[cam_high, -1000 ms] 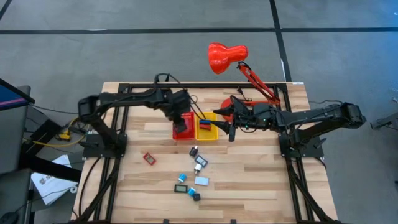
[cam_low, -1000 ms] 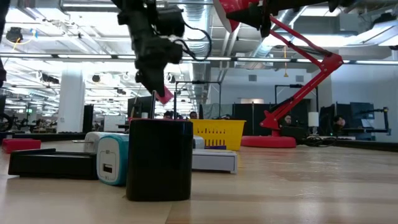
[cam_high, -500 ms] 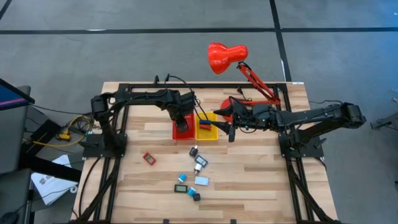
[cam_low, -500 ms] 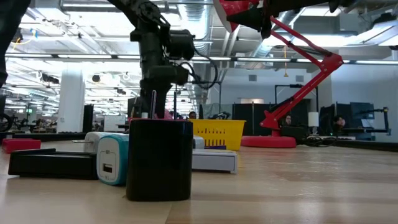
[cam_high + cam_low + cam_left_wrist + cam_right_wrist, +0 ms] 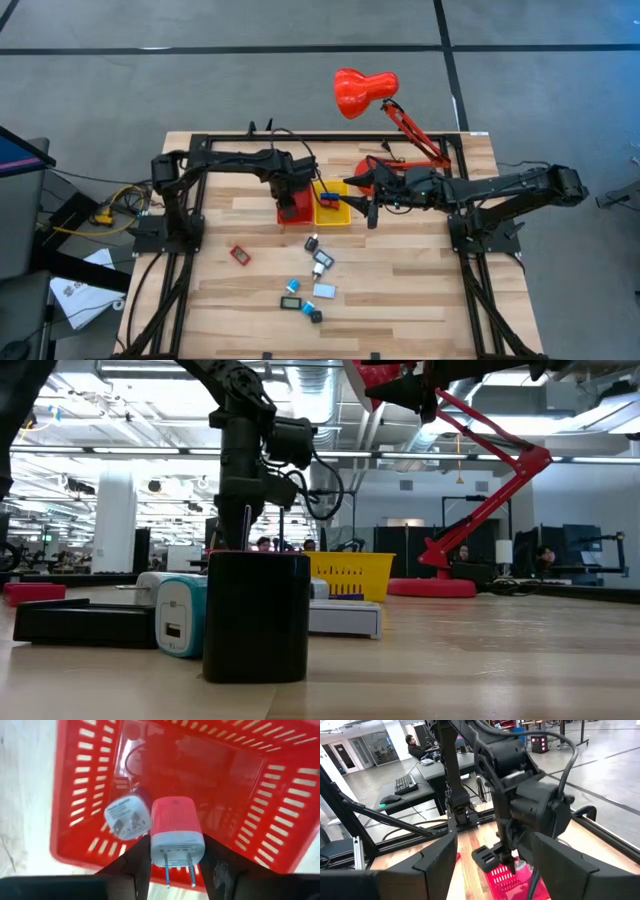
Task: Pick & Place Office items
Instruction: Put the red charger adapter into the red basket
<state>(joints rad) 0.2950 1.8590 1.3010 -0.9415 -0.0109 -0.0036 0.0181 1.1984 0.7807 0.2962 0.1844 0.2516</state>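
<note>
- Seen from above, the left claw [image 5: 293, 197] hangs over the red slotted plastic bin [image 5: 281, 213] at the centre of the pale wooden bench [image 5: 400, 290], its dark arm reaching in from the frame's left.
- The left wrist view shows that claw clamped on a small red wall charger with a white face and two metal prongs [image 5: 176, 839], one dark finger [image 5: 134, 862] pressed to each side of it, directly above the bin's open mouth.
- A white-faced plug adapter [image 5: 127, 816] already lies on the red bin's floor, just beside the held charger in that view.
- Right of the red bin and touching it sits a yellow slotted plastic bin [image 5: 338, 215] holding a blue piece [image 5: 329, 198].
- The right claw [image 5: 365, 203] waits at the yellow bin's right edge, fingers standing apart and holding nothing.
- A big red desk lamp [image 5: 364, 89] stands at the bench's upper right, its head reaching past the top edge.
- The remaining office items lie loose in the lower centre of the overhead frame: a red piece [image 5: 240, 254] to the left, and a scatter of black, white, blue and light-blue pieces [image 5: 312, 283] to its right.
- In the table-level view, a black block [image 5: 255, 616] and a light-blue-and-white charger [image 5: 180, 615] fill the foreground at lower left.
</note>
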